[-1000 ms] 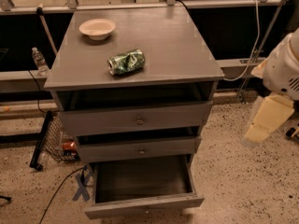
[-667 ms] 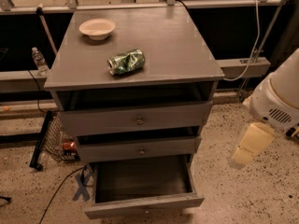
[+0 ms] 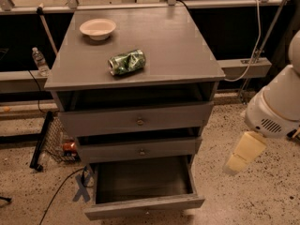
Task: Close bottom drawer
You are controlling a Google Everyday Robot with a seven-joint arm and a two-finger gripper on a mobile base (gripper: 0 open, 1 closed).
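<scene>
Drawer [image 3: 143, 205]: bottom one, pulled well out of cabinet [image 3: 140, 69]; front sits low in view, toward me.
Gripper [image 3: 243, 153]: hangs to cabinet's right, over floor, apart from everything. Open or closed: can't tell from here.
Key relation: drawer front lies left of gripper & lower in frame. Front's long axis runs L-R, so I reckon the push goes straight back into cabinet, on front's middle.
Arm: only one, no choice.
Next (my guess): get round in front of drawer first.
Writing: none readable. Green can [image 3: 126, 62] is crushed, no brand I can make out. Blue X [image 3: 82, 191] on floor by drawer's left corner.
</scene>
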